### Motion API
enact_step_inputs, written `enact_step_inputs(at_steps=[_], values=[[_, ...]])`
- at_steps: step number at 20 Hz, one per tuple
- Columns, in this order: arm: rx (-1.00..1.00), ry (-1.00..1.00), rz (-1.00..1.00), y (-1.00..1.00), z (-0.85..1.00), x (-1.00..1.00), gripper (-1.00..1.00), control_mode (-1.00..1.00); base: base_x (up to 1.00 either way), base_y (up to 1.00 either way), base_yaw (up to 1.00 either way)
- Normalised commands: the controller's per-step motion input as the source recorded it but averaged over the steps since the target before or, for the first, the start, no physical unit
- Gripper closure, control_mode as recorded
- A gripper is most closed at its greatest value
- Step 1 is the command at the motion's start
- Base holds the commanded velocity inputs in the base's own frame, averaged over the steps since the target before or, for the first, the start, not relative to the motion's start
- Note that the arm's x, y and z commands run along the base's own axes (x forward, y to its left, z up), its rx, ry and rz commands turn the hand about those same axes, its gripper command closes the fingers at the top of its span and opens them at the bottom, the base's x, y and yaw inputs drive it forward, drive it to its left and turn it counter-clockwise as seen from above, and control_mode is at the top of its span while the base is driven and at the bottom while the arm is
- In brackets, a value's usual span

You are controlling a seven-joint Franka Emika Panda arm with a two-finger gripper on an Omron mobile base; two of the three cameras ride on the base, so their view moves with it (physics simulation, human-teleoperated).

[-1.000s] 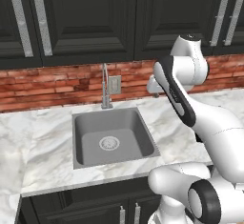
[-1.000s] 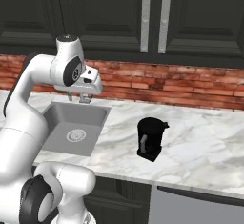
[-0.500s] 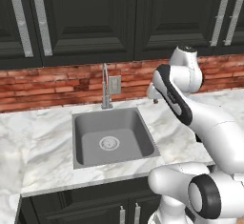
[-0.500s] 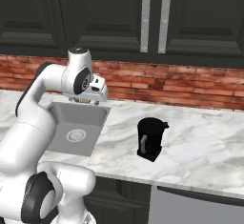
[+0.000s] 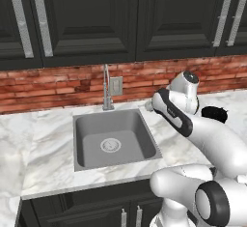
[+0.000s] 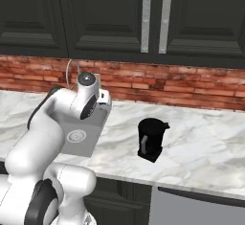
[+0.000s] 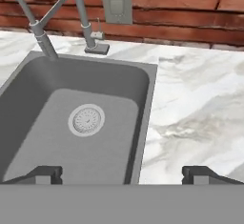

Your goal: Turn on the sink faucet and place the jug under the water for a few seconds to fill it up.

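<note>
Hovering above the right rim of the sink [image 7: 57,94], the tool [image 7: 122,174] has its jaws spread wide with nothing between them; one tip sits over the basin, the other over the white marble worktop [image 7: 200,104]. The sink faucet [image 5: 106,88] stands upright at the back edge of the sink, just in front of the brick wall and beside a grey outlet plate [image 5: 116,85]. The jug [image 6: 151,139], black with light vertical marks, stands upright on the worktop well apart from the sink, to its right. Its marks are too small to read as writing.
</note>
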Motion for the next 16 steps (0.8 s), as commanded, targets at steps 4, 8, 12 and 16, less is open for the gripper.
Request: enact_step_inputs(at_steps=[4,8,12,16], values=[[0.00,-0.28,0.17,0.28,0.04,0.41,-1.00,-1.00,0.00,0.00,0.00],[0.00,-0.26,0.17,0.33,0.00,0.49,-1.00,-1.00,0.00,0.00,0.00],[0.00,-0.15,0.16,0.16,0.00,0.58,-1.00,-1.00,0.00,0.00,0.00],[0.00,0.00,0.19,0.00,0.00,0.53,-1.00,-1.00,0.00,0.00,0.00]])
